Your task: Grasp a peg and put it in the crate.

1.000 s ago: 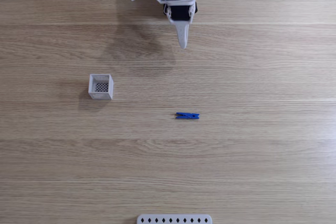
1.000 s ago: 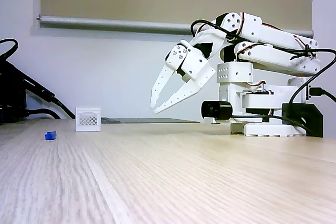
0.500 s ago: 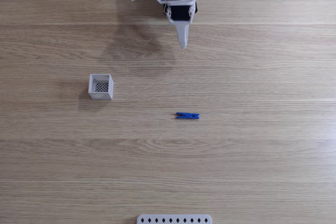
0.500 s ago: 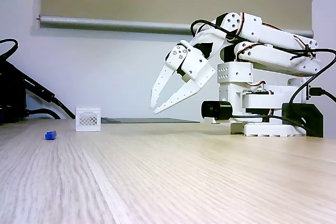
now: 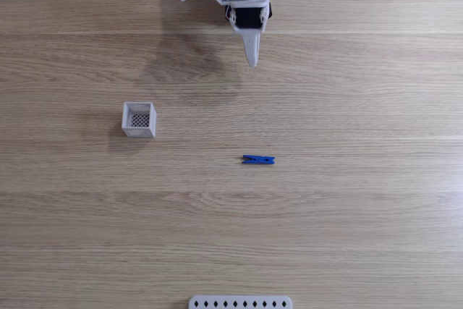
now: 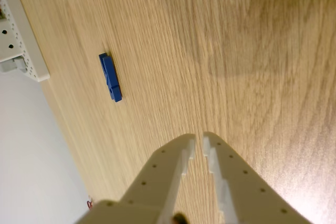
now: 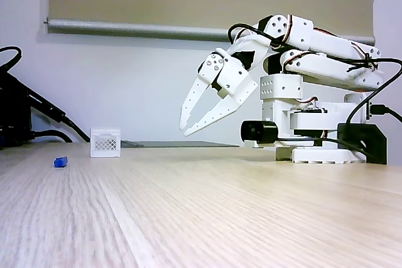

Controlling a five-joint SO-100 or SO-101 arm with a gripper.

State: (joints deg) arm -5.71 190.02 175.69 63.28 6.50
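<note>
Hovering above the wooden table [image 5: 347, 208], the white two-finger gripper [image 6: 199, 141] is nearly closed, empty. Slim bright-blue clothes peg [image 5: 258, 159] lies flat at 6 o'clock from it; small grey mesh-bottomed crate [image 5: 139, 119] sits at 10 o'clock of the peg. Risk: the narrow jaws land on the thin peg and skid it away.
</note>
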